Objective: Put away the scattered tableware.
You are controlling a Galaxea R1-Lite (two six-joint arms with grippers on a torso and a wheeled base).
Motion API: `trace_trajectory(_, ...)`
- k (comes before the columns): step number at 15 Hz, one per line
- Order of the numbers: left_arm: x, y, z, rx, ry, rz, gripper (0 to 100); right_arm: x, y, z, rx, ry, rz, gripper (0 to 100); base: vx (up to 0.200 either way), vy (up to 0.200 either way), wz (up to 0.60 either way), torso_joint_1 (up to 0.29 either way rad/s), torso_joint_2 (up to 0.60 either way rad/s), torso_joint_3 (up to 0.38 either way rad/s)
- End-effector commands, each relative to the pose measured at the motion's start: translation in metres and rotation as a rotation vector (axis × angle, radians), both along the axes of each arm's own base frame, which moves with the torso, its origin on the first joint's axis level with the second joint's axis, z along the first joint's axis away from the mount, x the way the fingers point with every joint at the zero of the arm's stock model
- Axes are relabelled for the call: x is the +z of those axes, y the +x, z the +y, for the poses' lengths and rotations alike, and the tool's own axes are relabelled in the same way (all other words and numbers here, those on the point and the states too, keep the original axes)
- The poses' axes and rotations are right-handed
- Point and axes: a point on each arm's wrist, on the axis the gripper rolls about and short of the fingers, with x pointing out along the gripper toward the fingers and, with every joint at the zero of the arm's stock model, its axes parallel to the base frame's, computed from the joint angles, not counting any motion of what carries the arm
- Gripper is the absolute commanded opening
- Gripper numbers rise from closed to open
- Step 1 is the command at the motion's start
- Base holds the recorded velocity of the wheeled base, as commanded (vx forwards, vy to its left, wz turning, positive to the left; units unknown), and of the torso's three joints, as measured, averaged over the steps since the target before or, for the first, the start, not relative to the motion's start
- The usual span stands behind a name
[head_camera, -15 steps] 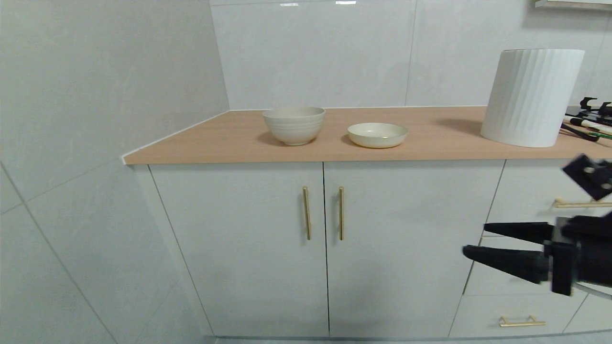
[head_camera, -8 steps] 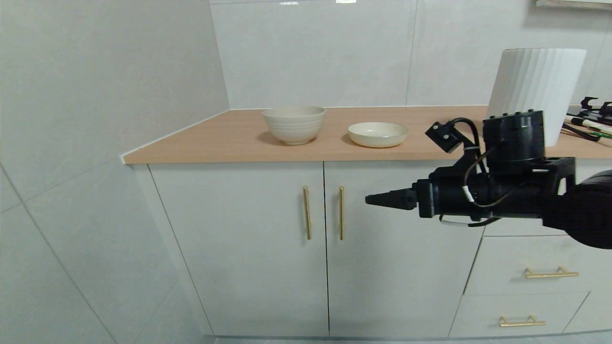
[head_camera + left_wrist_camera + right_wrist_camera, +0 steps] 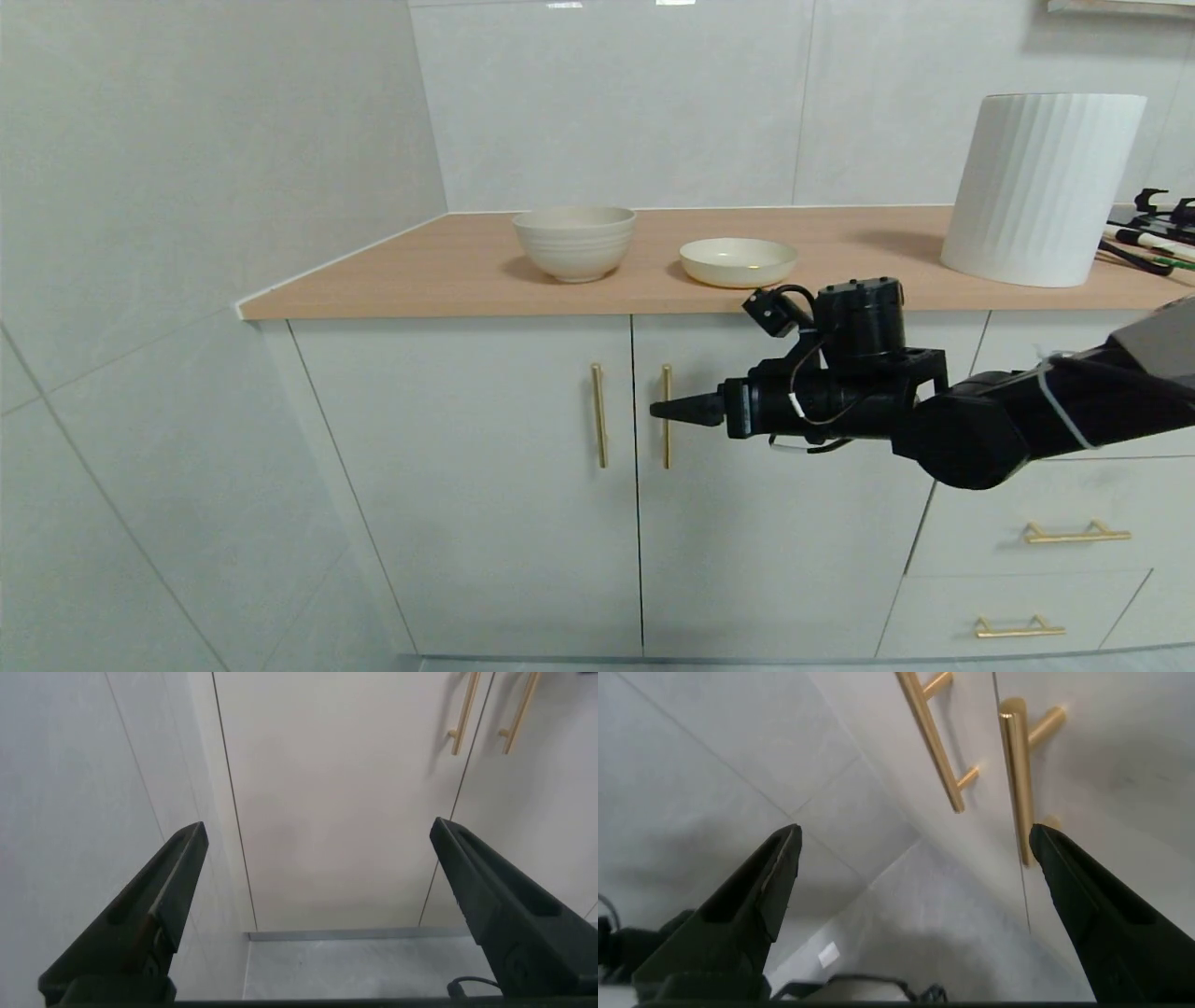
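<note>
A beige ribbed bowl (image 3: pixel 574 243) and a shallow cream dish (image 3: pixel 738 262) stand on the wooden counter (image 3: pixel 448 280). Below it are two white cabinet doors with gold handles (image 3: pixel 599 415), (image 3: pixel 666 415). My right gripper (image 3: pixel 658 409) is held level in front of the right door, its tip just beside that door's handle. In the right wrist view the right gripper (image 3: pixel 913 838) is open and empty, with both handles (image 3: pixel 936 742), (image 3: pixel 1020 775) close ahead. My left gripper (image 3: pixel 318 829) is open and empty, low before the cabinet doors and floor.
A tall white ribbed canister (image 3: pixel 1041 187) stands on the counter's right, with dark utensils (image 3: pixel 1148 238) beyond it. Drawers with gold handles (image 3: pixel 1074 535), (image 3: pixel 1018 630) lie right of the doors. A tiled wall (image 3: pixel 187 187) closes off the left side.
My right arm has lowered slightly and swung left across the right door, ending with its tip at the right door's handle. The bowl and dish have not moved.
</note>
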Motion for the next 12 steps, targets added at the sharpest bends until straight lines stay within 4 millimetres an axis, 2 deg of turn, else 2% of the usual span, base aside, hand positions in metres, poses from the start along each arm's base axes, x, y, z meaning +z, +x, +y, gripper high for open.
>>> trace_trajectory(1, 0.0, 0.0, 0.0, 0.001, 0.0, 0.0, 100, -0.027, 0.009, 0.009, 0.004, -0.014, 0.034, 100, 0.0, 0.0, 0.0, 0.0, 0.0, 0.0)
trace_trajectory(5, 0.0, 0.0, 0.0, 0.001, 0.001, 0.0, 100, -0.027, 0.012, 0.011, -0.006, 0.012, 0.036, 100, 0.0, 0.0, 0.0, 0.0, 0.0, 0.0)
trace_trajectory(8, 0.0, 0.0, 0.0, 0.001, 0.0, 0.0, 100, -0.036, 0.025, 0.018, -0.074, 0.061, 0.003, 100, 0.0, 0.0, 0.0, 0.0, 0.0, 0.0)
trace_trajectory(12, 0.0, 0.0, 0.0, 0.001, 0.001, 0.0, 100, -0.042, 0.028, 0.026, -0.09, 0.07, -0.002, 100, 0.0, 0.0, 0.0, 0.0, 0.0, 0.0)
